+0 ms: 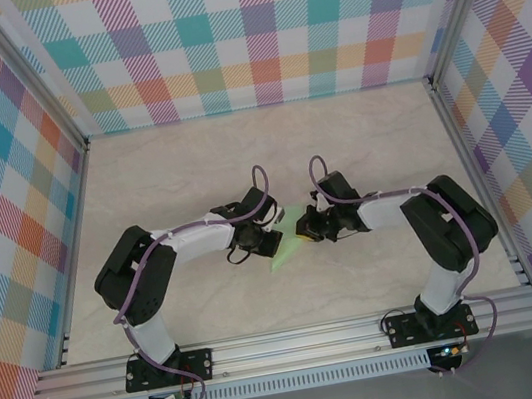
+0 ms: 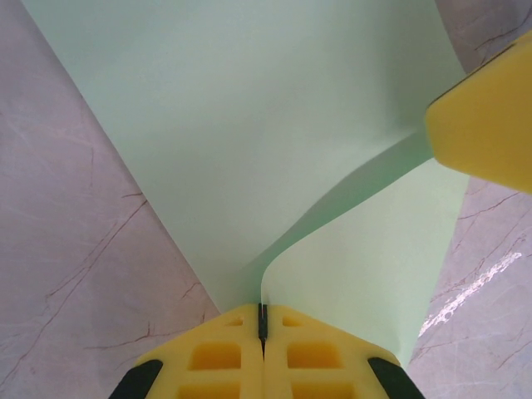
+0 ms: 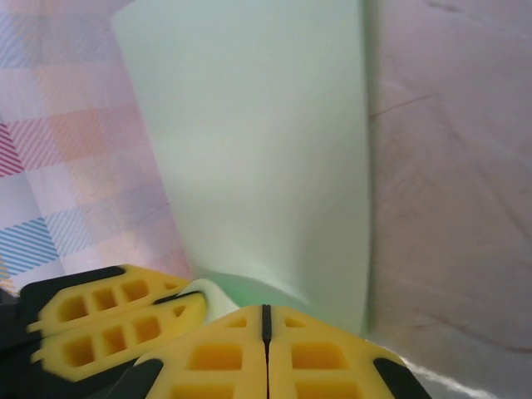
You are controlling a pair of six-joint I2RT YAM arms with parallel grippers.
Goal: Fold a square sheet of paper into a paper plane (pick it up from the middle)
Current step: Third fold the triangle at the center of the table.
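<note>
Plaid-checked walls [image 1: 259, 28] box in a pale marble-look table [image 1: 171, 174], and on my screen both arms bend inward to meet a little toward 6 o'clock of its centre. The mint-green sheet of paper [image 1: 285, 255] lies on the table between them, with the left gripper [image 1: 266, 244] at its 9 o'clock and the right gripper [image 1: 304, 228] at its 3 o'clock. On the left wrist camera the yellow fingers [image 2: 224, 357] are pressed together with a pointed end of the sheet nipped in the seam. On the right wrist camera the pads [image 3: 324, 357] are closed the same way on an edge. The paper curls and bows between the two pinches, so I judge it feather-light, limp, and quick to crease or tear. I'd grip near a fold line, close to the middle, and keep only gentle tension.
</note>
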